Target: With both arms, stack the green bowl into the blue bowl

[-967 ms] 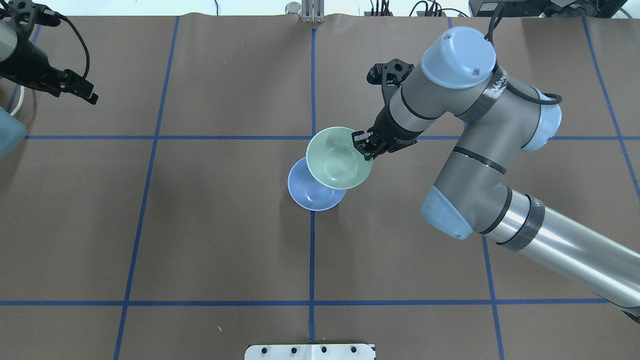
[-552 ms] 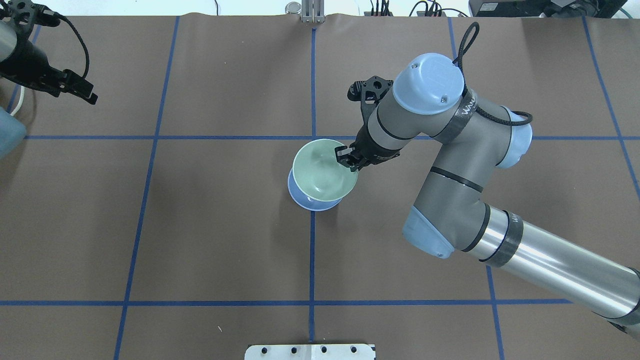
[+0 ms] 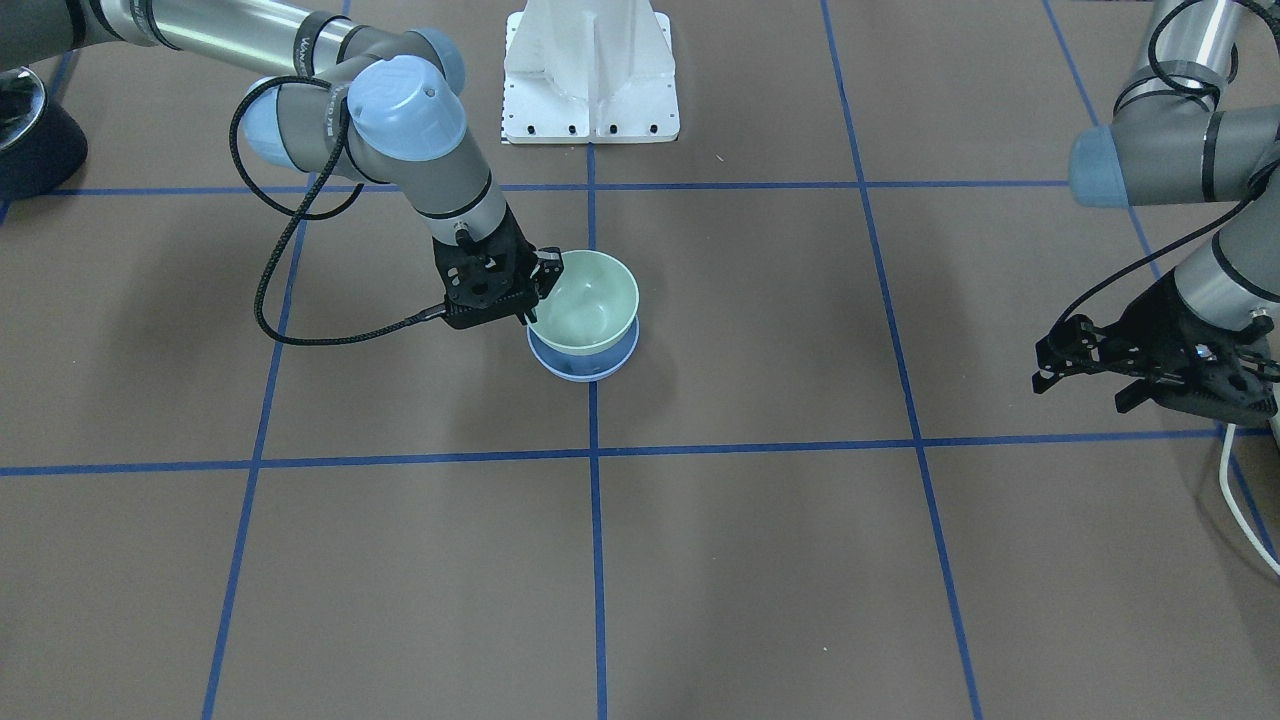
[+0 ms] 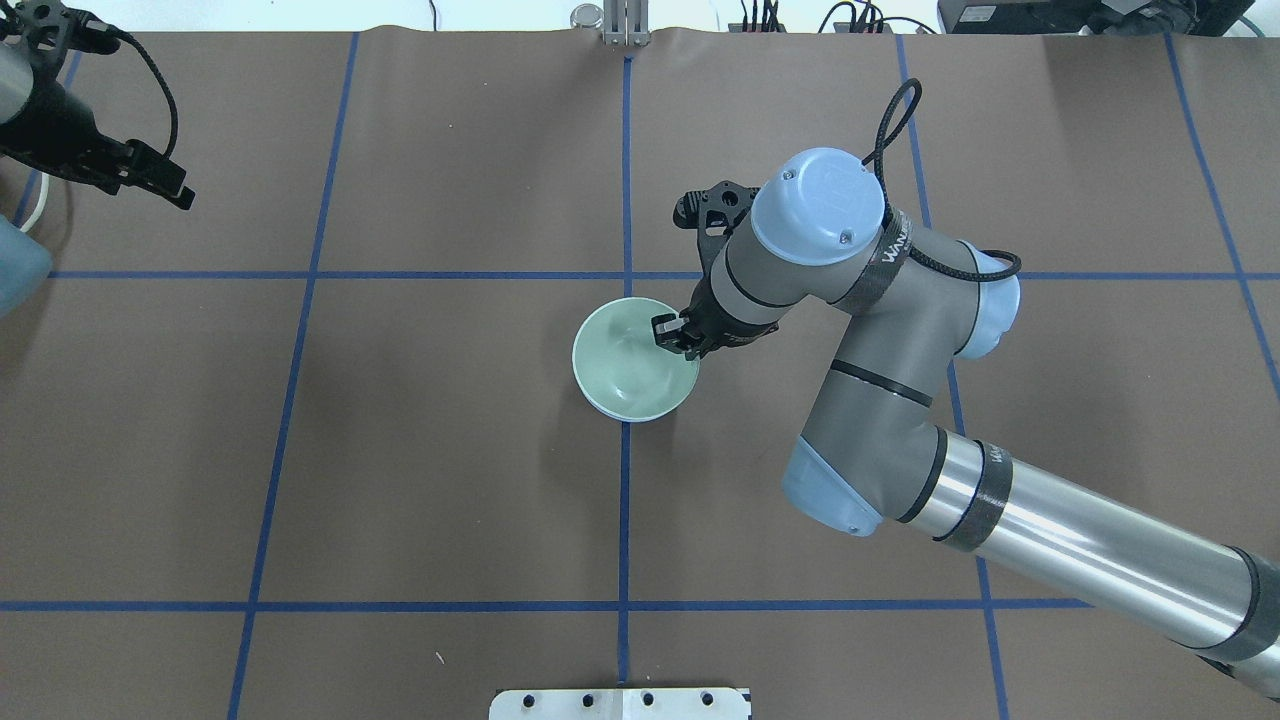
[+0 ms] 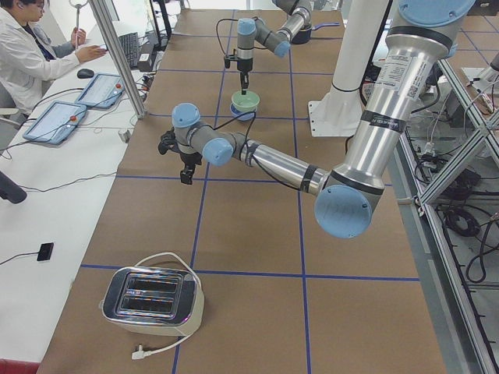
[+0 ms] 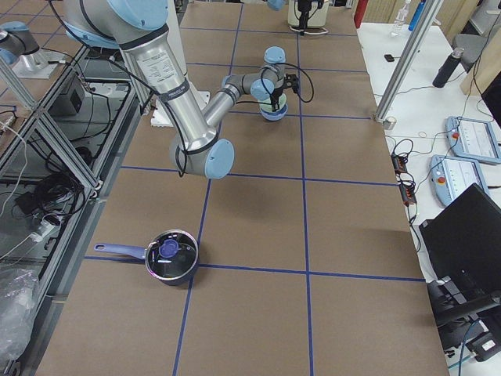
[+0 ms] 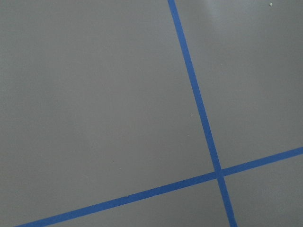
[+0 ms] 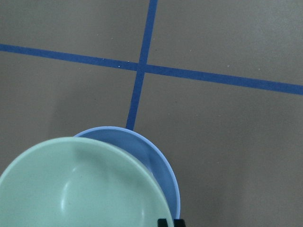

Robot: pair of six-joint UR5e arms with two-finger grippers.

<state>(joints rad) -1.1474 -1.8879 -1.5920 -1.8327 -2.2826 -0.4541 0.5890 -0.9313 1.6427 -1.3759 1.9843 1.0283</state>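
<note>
Watching the feeds, I am seeing the right gripper (image 4: 675,337) bringing the green bowl (image 4: 630,362) down and across. A second ago the bowl was hanging higher and off to one side, covering only part of the blue bowl (image 3: 585,368). Now, in the overhead view, it is covering the blue bowl almost wholly, with hardly any blue showing along one rim. The gripper is still pinching the green bowl's rim, one finger inside and one outside, so the bowl is not yet let go. From the front view the green bowl is held just above the blue one, on a blue tape line (image 4: 624,520) at mid-table. The right wrist view is showing it slightly off-centre, and it is not yet seated. I am judging the stacking as nearly done, with only lowering the last bit, letting go and lifting clear remaining. The left gripper (image 3: 1080,393) is hanging well apart near the table's end, its jaws looking parted and carrying nothing. Counting, I am seeing two bowls, one green and one blue, and two arms with two grippers. Off in the side views I am also seeing one toaster (image 5: 152,300) and one dark saucepan (image 6: 172,262).
</note>
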